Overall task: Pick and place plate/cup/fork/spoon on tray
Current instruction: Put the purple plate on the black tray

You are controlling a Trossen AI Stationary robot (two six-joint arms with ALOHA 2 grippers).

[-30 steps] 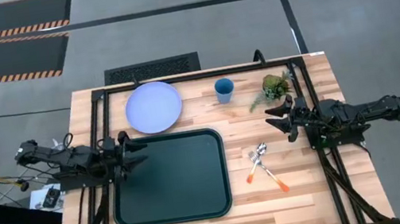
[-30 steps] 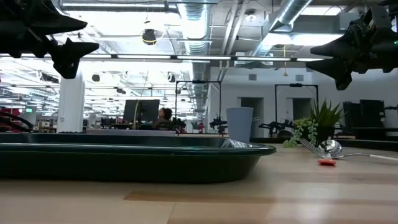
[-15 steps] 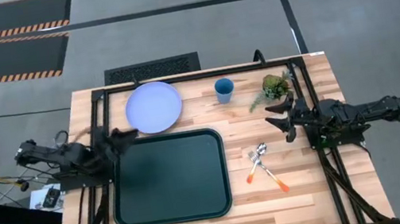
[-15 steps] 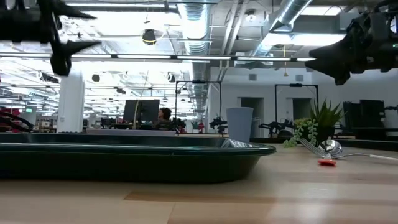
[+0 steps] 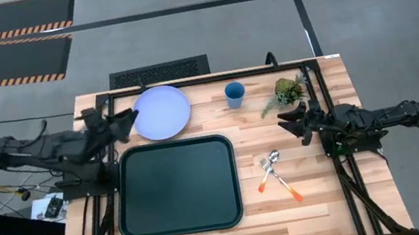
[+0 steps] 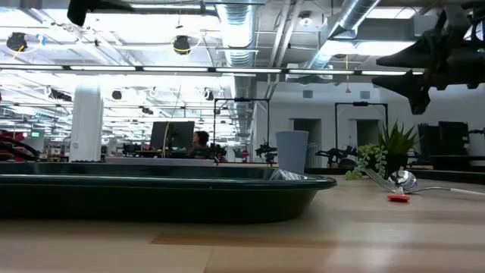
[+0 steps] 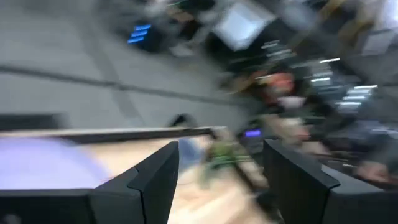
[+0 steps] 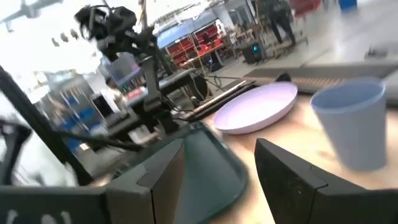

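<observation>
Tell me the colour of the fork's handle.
Orange. The fork lies on the table beside the spoon; the high view shows it best.

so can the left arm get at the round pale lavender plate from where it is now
Probably yes. The left gripper hangs open just beside the round pale lavender plate, which lies alone on the wooden table with nothing between them.

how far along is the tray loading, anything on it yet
Nothing is done: the tray holds nothing. The plate, cup, fork and spoon all lie on the table. In hand: the open left gripper is beside the plate. The right gripper waits, open, near the plant. All four placements remain.
</observation>
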